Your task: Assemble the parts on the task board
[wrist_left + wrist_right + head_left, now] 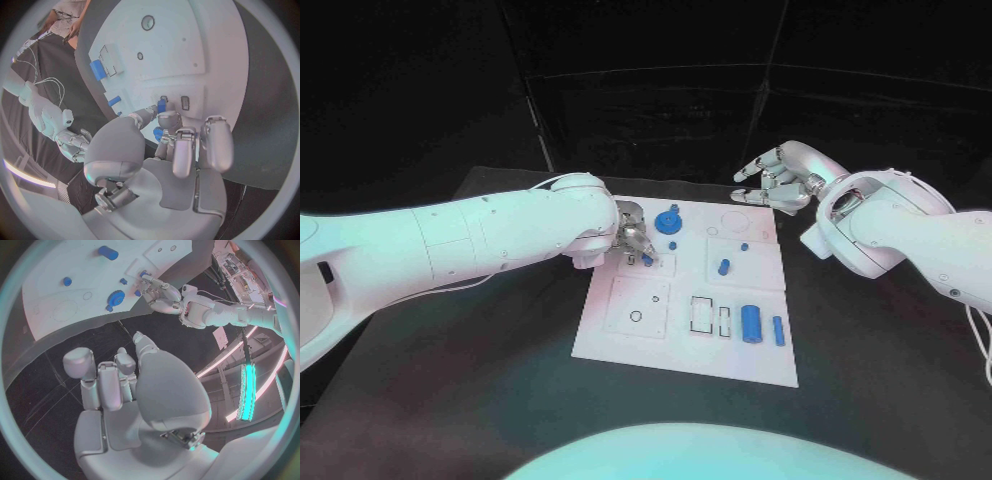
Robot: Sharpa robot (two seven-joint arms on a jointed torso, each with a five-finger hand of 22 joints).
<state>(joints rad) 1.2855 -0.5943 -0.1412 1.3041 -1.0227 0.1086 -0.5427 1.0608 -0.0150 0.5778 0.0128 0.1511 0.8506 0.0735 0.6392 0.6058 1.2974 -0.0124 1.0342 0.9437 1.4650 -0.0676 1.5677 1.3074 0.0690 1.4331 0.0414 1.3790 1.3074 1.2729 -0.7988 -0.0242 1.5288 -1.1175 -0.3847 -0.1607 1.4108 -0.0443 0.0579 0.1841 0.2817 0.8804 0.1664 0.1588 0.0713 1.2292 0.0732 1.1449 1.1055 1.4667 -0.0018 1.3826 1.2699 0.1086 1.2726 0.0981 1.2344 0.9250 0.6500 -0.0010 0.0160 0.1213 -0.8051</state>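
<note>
- Blue peg (pixel 161 105), small, pinched in the fingertips (pixel 167 119) of the left hand (pixel 629 240); it sits right at a slot on the task board (pixel 646 335), with a second, vacant dark slot (pixel 185 102) just beside it. Whether the peg is seated or only resting at the slot mouth I cannot tell.
- Left hand's other fingers curl down near the board surface; hold reads as a pinch on the peg.
- Relative to the peg, across the board: blue gear (pixel 669 218) just beyond it, toward the far edge; small blue stud (pixel 674 245) beside the gear; short blue pin (pixel 724 266) further toward the right arm's side.
- Near-edge side from the peg: blue cylinder (pixel 751 321) and a slimmer blue bar (pixel 779 331), both lying flat beside outlined rectangular recesses (pixel 710 315) that look unfilled.
- Judgement: early to middle stage. Most parts appear loose on the board, several recesses open; one insertion in hand, the rest left to do.
- Right hand (pixel 776 180) hovers off the board's far corner, well apart from the peg, fingers loosely spread and holding nothing.
- Black table (pixel 473 400) all round the board.
</note>
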